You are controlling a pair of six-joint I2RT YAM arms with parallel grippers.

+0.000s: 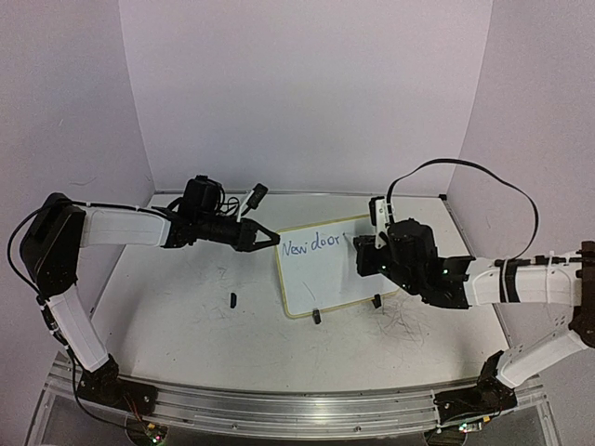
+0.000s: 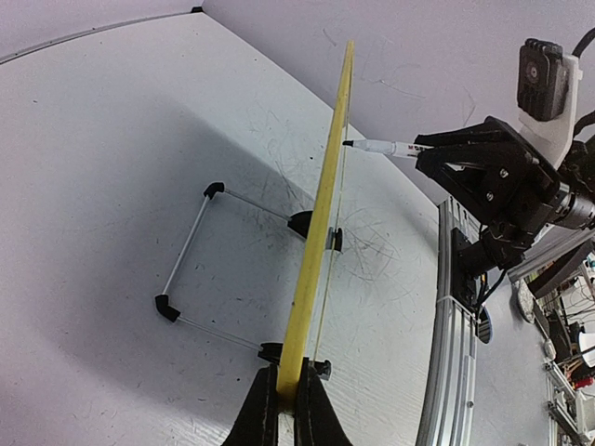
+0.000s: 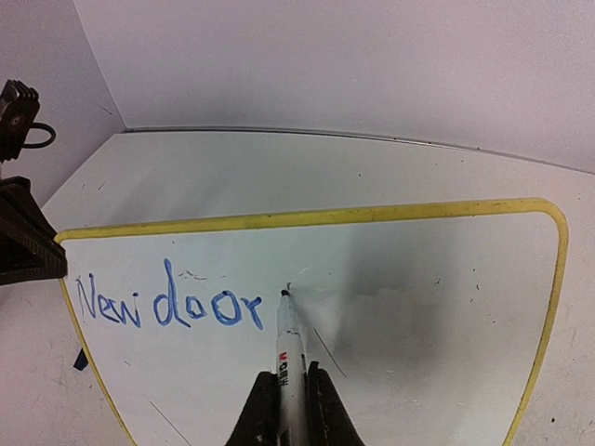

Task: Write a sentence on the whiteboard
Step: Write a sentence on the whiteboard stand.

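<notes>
The whiteboard [image 1: 325,283] stands tilted on the table [image 1: 177,297], between the two arms. The left gripper [image 1: 271,240] is closed tight on its yellow edge. The right gripper [image 3: 284,413] is closed on a pen [image 3: 289,353] — the tip touches the board just after the blue words [image 3: 172,307] "New door".

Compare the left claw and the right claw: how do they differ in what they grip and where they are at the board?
1. The left claw is shut on the yellow-framed edge of the whiteboard; the right claw is shut on a marker.
2. The left claw is at the board's side edge; the right claw faces the writing surface, with the marker tip just after the blue writing, "New door".
Both are black and shut.
</notes>
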